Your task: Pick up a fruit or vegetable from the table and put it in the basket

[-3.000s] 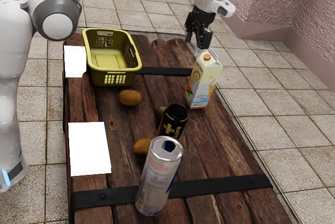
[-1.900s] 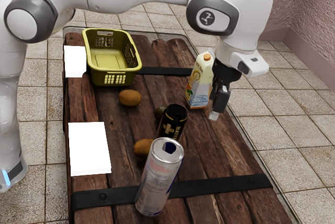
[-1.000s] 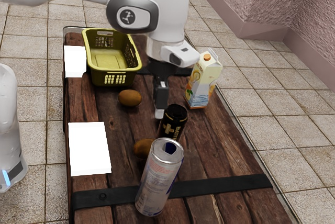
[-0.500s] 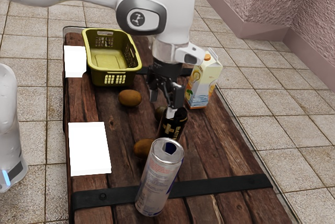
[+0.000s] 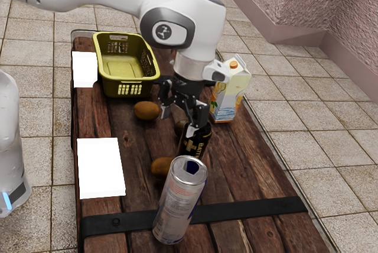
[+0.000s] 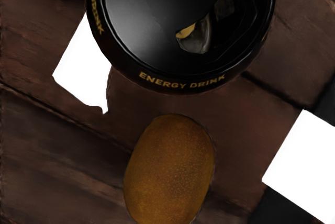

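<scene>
Well, your gripper (image 5: 181,119) is spread wide and empty, over the black can (image 5: 193,145) on the table (image 5: 140,149), so straddle its middle across the narrow width and squeeze gently, since it's likely light, thin-walled and apt to tip.

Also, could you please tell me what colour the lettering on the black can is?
It is gold, clearest on the can's rim in the wrist view.
</scene>
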You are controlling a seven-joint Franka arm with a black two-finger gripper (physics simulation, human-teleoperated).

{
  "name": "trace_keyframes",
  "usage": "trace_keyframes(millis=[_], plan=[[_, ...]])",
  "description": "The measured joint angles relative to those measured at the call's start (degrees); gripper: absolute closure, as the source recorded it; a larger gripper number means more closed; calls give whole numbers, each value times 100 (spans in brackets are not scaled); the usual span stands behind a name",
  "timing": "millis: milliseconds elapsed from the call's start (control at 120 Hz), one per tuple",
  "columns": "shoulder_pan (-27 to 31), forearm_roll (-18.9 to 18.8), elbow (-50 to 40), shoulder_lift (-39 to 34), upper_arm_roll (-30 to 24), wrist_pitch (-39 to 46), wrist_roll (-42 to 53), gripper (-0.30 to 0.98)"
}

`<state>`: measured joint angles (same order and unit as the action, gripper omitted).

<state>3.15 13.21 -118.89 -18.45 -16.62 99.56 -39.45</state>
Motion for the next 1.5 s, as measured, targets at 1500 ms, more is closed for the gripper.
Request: trace_keyframes(millis=[1500], plan=[[-199,-743,-1044,556,-487,1554,-801,0]])
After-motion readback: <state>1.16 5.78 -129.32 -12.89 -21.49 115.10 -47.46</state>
